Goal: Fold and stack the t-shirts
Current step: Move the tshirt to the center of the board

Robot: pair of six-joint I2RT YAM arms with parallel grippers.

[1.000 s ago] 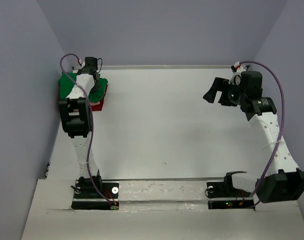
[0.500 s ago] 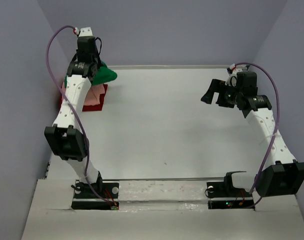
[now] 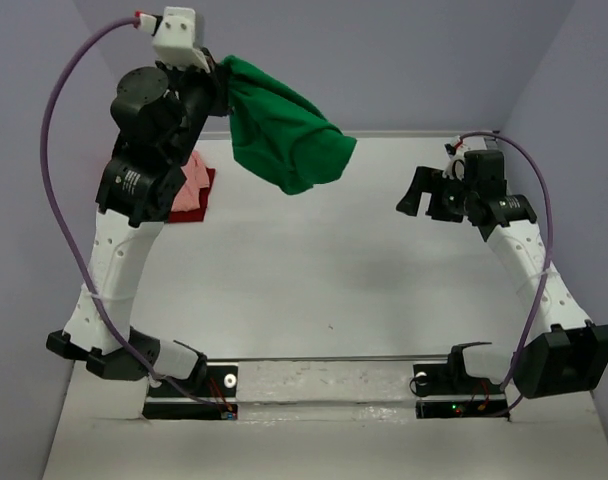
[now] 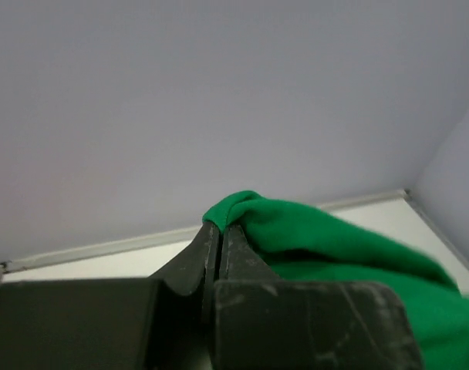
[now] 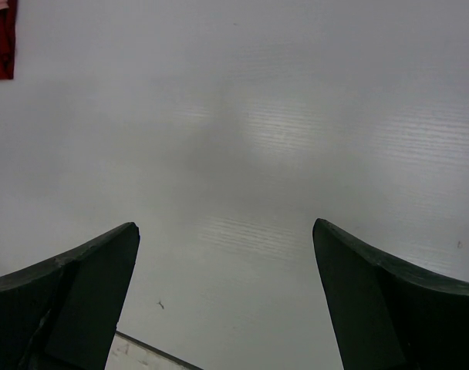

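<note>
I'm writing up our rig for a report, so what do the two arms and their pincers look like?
The left arm and right arm share one build: white links between chunky black joints. A purple cable loops along each. The left pincer and right pincer have plain black, wedge-shaped fingers.

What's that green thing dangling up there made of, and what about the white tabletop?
Green t-shirt: soft matte cloth, probably knit cotton; it droops in loose folds from the left hand pinching it. Table: smooth white sheet, perhaps plastic board; faint ribbed lines and a dull sheen show.
</note>
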